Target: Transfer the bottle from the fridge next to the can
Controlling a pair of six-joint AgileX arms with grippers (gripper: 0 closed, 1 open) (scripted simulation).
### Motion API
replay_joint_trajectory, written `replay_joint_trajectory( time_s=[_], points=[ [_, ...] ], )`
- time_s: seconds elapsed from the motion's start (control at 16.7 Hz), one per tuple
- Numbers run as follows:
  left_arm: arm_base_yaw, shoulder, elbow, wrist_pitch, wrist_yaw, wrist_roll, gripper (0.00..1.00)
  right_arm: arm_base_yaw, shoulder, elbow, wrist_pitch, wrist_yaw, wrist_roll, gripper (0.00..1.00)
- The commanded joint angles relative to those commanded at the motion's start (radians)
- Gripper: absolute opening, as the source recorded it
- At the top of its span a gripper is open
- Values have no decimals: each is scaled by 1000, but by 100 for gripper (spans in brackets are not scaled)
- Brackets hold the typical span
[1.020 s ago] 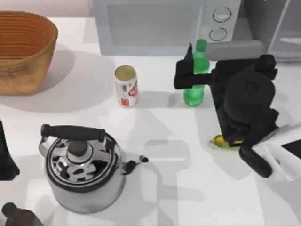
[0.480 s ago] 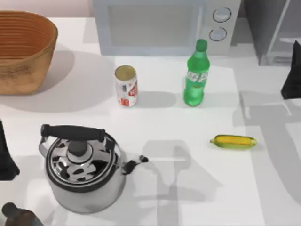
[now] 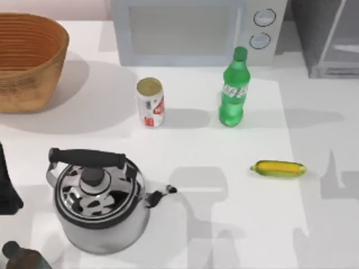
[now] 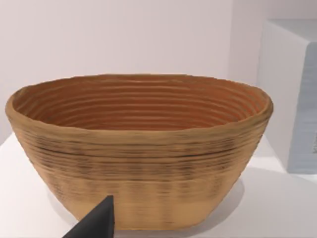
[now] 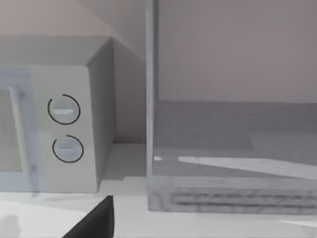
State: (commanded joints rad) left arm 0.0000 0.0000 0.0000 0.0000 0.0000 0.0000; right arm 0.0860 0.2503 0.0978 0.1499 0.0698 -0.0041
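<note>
A: White table [image 3: 235, 224], top view: bottle [image 3: 233, 89] upright at upper centre, free of any grip, right of can [image 3: 150, 102] with a gap; fridge [image 3: 328, 36] upper right.

B: Placement judged done. Grippers?

A: Cannot tell either one's opening.

B: Surroundings?

A: Microwave [image 3: 193, 31] behind, corn [image 3: 279, 168] lower right, kettle [image 3: 98, 199] lower left, basket [image 3: 28, 59] upper left. Nothing between bottle and can.

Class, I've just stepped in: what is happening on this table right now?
Nothing is being held. The green bottle stands upright on the table in front of the microwave, with the can to its left and a gap between them. The fridge is at the back right. The left arm is parked at the table's left edge. A basket, kettle and corn cob sit untouched.
</note>
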Motion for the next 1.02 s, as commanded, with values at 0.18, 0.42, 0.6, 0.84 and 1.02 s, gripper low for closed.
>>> replay_joint_trajectory(
  time_s=[0.18,0.42,0.6,0.84,1.02],
  points=[
    [0,0,0,0,0,0,100,-57,-168,-65,-100,-46,2,100],
    [0,0,0,0,0,0,100,-86,-250,-98,-150,-70,4,100],
    [0,0,0,0,0,0,100,-86,-250,-98,-150,-70,4,100],
    [0,0,0,0,0,0,100,-82,-274,-71,-182,-70,4,100],
    [0,0,0,0,0,0,100,-82,-361,0,-310,-71,4,100]
  ],
)
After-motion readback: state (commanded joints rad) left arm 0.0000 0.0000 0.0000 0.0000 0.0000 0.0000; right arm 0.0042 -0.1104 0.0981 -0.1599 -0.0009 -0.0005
